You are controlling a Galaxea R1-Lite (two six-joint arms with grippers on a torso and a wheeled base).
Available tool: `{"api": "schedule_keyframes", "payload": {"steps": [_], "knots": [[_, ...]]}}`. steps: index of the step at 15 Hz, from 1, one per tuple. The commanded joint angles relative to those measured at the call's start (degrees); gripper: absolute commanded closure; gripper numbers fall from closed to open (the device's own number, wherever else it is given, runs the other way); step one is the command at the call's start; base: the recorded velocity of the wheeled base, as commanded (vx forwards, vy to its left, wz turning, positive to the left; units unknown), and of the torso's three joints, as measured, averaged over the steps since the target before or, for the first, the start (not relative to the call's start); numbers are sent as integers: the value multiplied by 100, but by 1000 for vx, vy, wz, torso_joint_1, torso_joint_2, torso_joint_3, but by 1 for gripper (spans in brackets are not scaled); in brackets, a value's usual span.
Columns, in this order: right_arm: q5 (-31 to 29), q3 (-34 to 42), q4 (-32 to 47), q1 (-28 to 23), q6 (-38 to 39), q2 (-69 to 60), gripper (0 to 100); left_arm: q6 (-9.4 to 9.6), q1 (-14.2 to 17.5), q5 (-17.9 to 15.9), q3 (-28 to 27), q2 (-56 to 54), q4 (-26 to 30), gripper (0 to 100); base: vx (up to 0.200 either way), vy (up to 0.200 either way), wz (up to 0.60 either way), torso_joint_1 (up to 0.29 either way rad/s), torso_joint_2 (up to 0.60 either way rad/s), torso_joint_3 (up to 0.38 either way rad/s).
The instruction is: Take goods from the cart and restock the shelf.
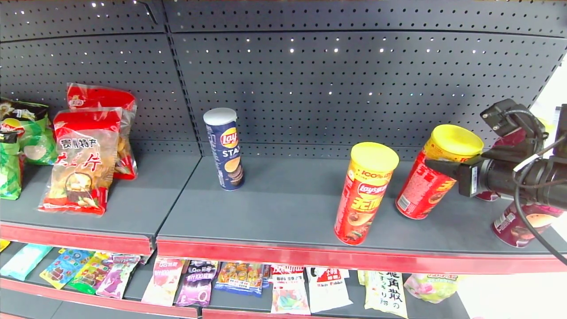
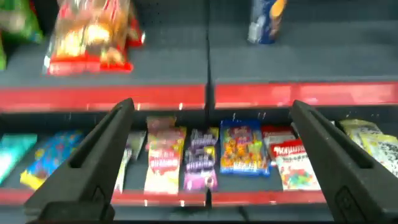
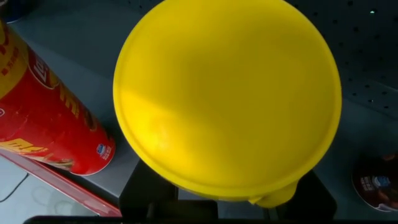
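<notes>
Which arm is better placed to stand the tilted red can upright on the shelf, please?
The right: the right gripper already holds the tilted can on the shelf. The left gripper hangs open before the shelf's red edge, away from that can.

The right arm (image 1: 522, 179) is a matte black cylinder ending in a squared black block with a small pale label on its face. Thin black cables (image 1: 531, 221) loop over and under it, and one carries a white tag. A boxy black camera (image 1: 509, 116) sits on a bracket above the wrist, with its own short lead. The right gripper (image 1: 443, 167) shows one flat black finger. The left gripper (image 2: 211, 109) has two long, tapering black fingers (image 2: 93, 162), each with a shallow rectangular recess.
</notes>
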Motion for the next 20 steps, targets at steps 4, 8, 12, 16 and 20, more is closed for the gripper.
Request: {"api": "schedule_keyframes", "payload": {"steps": [4, 8, 12, 16, 20], "knots": [[2, 32, 4, 21, -10, -31, 100, 10, -17, 190, 75, 87, 199, 0, 0, 0, 0, 0, 0, 0], [2, 76, 4, 21, -1, -39, 100, -130, -17, 199, 92, -9, 181, 0, 0, 0, 0, 0, 0, 0], [2, -65, 4, 21, -10, 66, 100, -130, -17, 216, 92, -9, 146, 0, 0, 0, 0, 0, 0, 0], [10, -311, -5, 223, -10, 295, 100, -130, -9, 216, 92, -9, 146, 0, 0, 0, 0, 0, 0, 0], [-16, -1295, 4, 311, -10, 1121, 100, -130, -9, 216, 92, -9, 146, 0, 0, 0, 0, 0, 0, 0]]}}
